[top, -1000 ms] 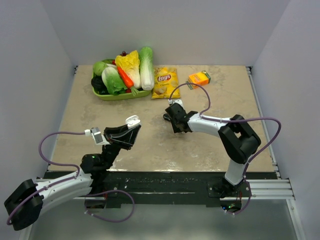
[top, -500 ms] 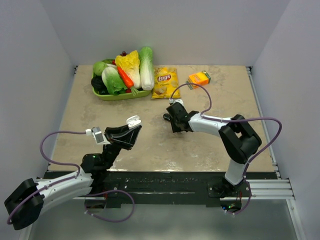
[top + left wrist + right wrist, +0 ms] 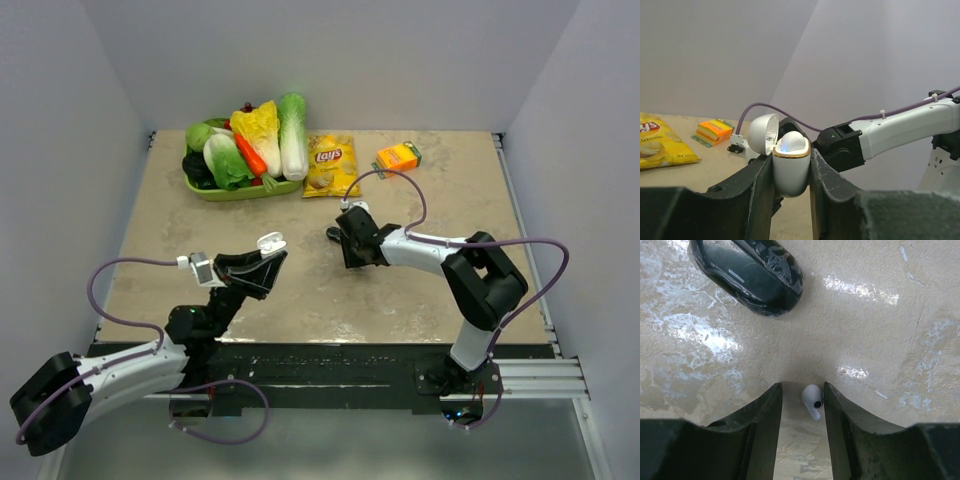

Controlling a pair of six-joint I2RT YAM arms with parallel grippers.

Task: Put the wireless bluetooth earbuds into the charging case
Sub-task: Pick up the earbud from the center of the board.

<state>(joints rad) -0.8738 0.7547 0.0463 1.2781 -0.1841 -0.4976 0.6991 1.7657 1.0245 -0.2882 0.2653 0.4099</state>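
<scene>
The white charging case (image 3: 790, 170), with a gold rim and its lid (image 3: 763, 134) flipped open, is clamped between my left gripper's (image 3: 791, 161) fingers and held above the table; a white dome with a blue light shows in its mouth. In the top view the case (image 3: 268, 242) sits at the tip of the left gripper (image 3: 262, 262). My right gripper (image 3: 802, 390) is open and down at the table, its fingers on either side of a small white earbud (image 3: 811, 396) with a black dot, which lies close to the right finger. No black earbuds show.
A black oval object in clear wrap (image 3: 747, 277) lies just beyond the right gripper (image 3: 350, 245). A green tray of vegetables (image 3: 200, 188), a yellow chips bag (image 3: 330, 165) and an orange box (image 3: 398, 158) are at the back.
The left arm has shifted slightly right with the case. The right gripper has edged a little toward the near side.
</scene>
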